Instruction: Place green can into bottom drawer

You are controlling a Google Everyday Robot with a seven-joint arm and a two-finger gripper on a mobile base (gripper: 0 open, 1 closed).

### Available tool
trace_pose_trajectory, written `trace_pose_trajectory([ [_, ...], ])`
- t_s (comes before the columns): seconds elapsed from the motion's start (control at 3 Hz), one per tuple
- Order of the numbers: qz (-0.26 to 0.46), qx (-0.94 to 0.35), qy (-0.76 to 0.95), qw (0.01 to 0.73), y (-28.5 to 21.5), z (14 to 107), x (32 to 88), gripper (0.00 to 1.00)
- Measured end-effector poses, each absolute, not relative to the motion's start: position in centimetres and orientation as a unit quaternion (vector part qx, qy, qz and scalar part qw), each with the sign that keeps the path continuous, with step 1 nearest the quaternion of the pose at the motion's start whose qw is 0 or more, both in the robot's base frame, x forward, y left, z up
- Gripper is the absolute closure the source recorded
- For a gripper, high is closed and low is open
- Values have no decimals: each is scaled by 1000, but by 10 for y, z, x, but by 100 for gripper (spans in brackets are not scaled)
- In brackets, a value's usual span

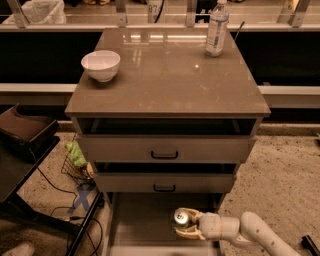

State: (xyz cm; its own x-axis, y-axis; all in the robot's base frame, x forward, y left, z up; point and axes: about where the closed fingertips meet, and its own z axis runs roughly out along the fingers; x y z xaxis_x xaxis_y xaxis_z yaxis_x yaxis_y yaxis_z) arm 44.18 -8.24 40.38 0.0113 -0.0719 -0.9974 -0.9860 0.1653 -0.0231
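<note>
A white panel (155, 7) behind the cabinet (165, 85) bears digits, seemingly 87. The bottle (217, 27) has an unreadable label. The gripper (185, 227), over the bottom drawer (142, 220), clasps the green can (181, 217), lettering hidden.

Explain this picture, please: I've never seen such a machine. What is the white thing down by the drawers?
The white thing is a robot's arm, reaching in from the lower right. At its end is the gripper, a two-finger clamp, closed around a small drink can whose silver top faces the camera. The can is inside the pulled-out bottom drawer of a grey cabinet; whether it touches the floor is unclear. The one camera looks down at the drawer fronts. On the cabinet stand a white bowl and a water bottle.
</note>
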Motion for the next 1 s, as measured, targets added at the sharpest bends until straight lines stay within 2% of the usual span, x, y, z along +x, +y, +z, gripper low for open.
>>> trace_pose_trajectory([
  [0.67, 466, -459, 562, 507, -67, 358, 437, 100],
  [1.0, 485, -441, 573, 491, -55, 296, 434, 100],
])
